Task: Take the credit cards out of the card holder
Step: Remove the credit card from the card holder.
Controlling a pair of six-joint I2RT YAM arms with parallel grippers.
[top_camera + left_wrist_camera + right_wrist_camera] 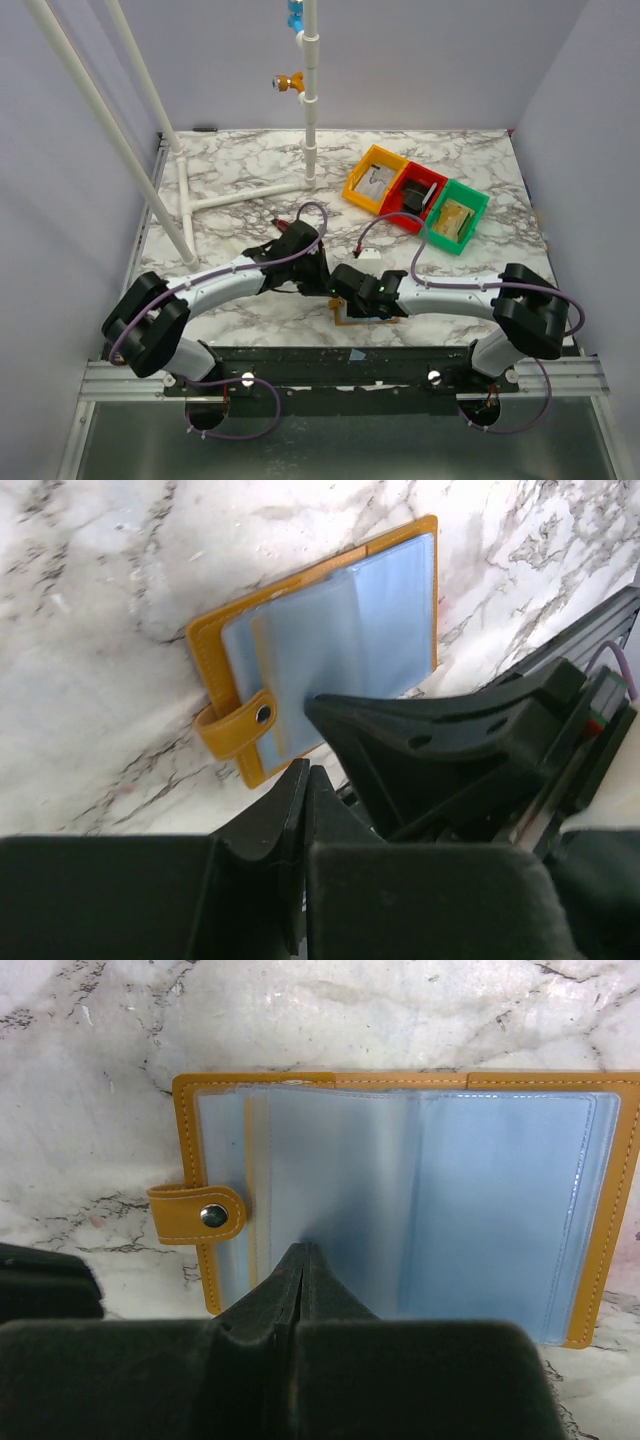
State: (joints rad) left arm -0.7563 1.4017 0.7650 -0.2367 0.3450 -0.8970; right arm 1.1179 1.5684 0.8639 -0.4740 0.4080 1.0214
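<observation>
Both grippers are closed. Left gripper [305, 776] sits just beside the open card holder [400, 1200], which lies flat on the marble table [90, 610]. Right gripper [300, 1256] tips touch its pale blue sleeves [500, 1210].

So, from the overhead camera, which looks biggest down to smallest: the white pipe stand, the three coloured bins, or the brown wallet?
1. white pipe stand
2. orange bin, red bin and green bin: they look alike, so I won't rank them.
3. card holder: smallest as seen, but only a sliver shows; the rest is hidden.
</observation>
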